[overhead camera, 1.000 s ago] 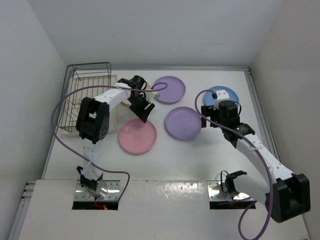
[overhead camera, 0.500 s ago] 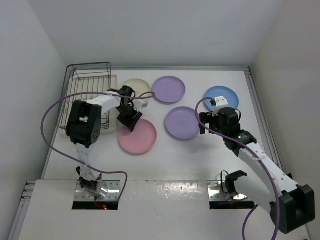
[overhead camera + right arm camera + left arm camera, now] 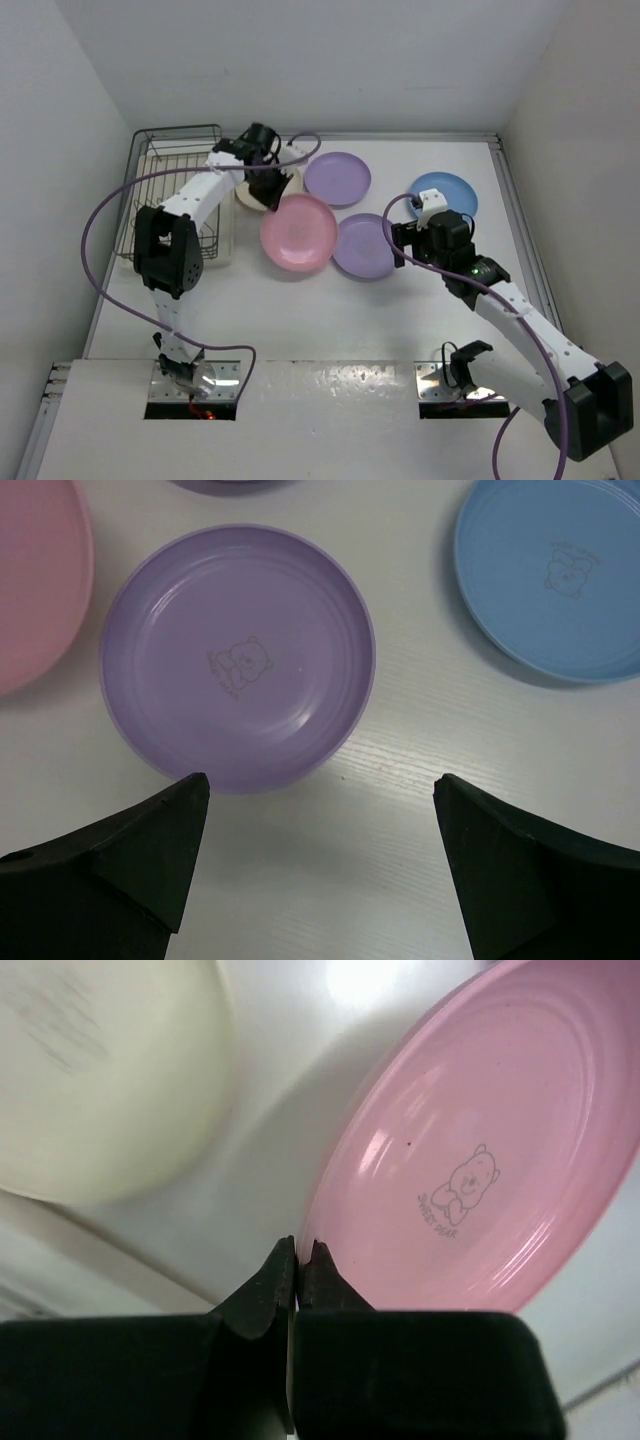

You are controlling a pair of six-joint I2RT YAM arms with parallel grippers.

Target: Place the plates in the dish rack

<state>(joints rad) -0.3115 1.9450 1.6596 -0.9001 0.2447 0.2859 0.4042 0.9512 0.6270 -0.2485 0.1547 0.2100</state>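
My left gripper is shut on the rim of the pink plate, which hangs tilted above the table. The cream plate lies beneath it, mostly hidden by the arm in the top view. One purple plate lies at the back. The other purple plate lies just ahead of my open right gripper, which holds nothing. The blue plate rests at the right. The dish rack stands at the far left.
The pink plate's edge overlaps the near purple plate in the top view. A purple cable loops from the left arm over the rack's side. White walls close in the table on three sides.
The left gripper closed on the pink plate's rim and lifted it back and to the right, off the table. The right arm moved left toward the near purple plate.
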